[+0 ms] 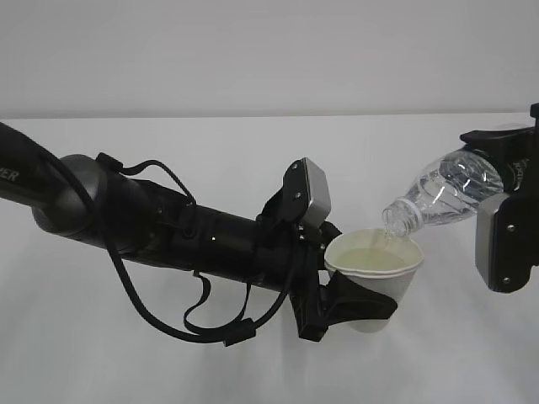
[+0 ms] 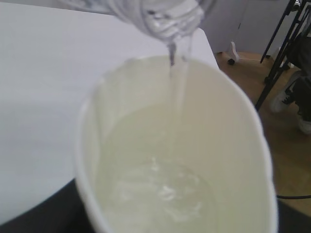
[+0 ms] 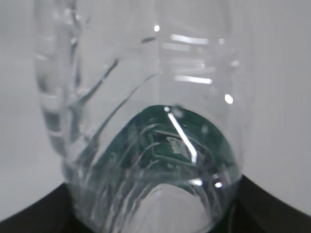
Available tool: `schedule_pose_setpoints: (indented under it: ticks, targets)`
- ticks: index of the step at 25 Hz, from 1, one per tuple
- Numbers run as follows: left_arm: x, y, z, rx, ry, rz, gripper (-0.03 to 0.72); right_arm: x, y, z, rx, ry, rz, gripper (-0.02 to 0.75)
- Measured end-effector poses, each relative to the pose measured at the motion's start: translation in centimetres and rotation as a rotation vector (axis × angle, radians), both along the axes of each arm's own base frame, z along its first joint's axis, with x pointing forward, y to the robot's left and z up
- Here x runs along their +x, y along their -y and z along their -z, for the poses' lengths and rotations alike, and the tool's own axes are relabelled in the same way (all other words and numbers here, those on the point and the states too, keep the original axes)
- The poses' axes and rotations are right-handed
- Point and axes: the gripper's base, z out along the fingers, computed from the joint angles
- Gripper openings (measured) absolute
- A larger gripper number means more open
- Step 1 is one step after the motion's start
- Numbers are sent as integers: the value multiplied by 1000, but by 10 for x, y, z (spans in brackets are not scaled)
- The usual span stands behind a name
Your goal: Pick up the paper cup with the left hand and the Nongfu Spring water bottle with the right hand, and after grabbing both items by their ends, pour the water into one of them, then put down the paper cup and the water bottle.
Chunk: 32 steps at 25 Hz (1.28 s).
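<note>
My left gripper [image 1: 352, 305] is shut on the lower body of the white paper cup [image 1: 389, 282] and holds it upright above the table. My right gripper [image 1: 493, 181] is shut on the base end of the clear Nongfu Spring water bottle [image 1: 438, 195]. The bottle is tipped, with its open mouth just over the cup's far rim. In the left wrist view a thin stream of water [image 2: 181, 92] falls from the bottle mouth [image 2: 165, 17] into the cup [image 2: 233, 136], which holds a rippling pool. The right wrist view looks along the bottle [image 3: 146, 87], with its green label [image 3: 165, 141] showing through the plastic.
A white table [image 1: 126, 370] lies under both arms, with a plain white wall behind. In the left wrist view the table's right edge gives way to a brown floor [image 2: 286, 155] with black stand legs [image 2: 284, 46] and a shoe.
</note>
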Motion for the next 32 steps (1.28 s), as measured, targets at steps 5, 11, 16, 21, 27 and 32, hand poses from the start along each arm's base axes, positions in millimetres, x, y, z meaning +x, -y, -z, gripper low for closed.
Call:
schedule_pose_setpoints:
  ticks: [5, 11, 16, 21, 27, 32]
  targets:
    - [0, 0, 0, 0, 0, 0, 430, 0, 0, 0, -1, 0, 0, 437]
    - [0, 0, 0, 0, 0, 0, 430, 0, 0, 0, -3, -1, -1, 437]
    - [0, 0, 0, 0, 0, 0, 430, 0, 0, 0, 18, -8, 6, 437]
    - [0, 0, 0, 0, 0, 0, 430, 0, 0, 0, 68, -25, 22, 437]
    - [0, 0, -1, -6, -3, -3, 428, -2, 0, 3, 134, -58, 44, 436]
    - [1, 0, -1, -15, -8, -9, 426, -3, 0, 4, 206, -83, 67, 436]
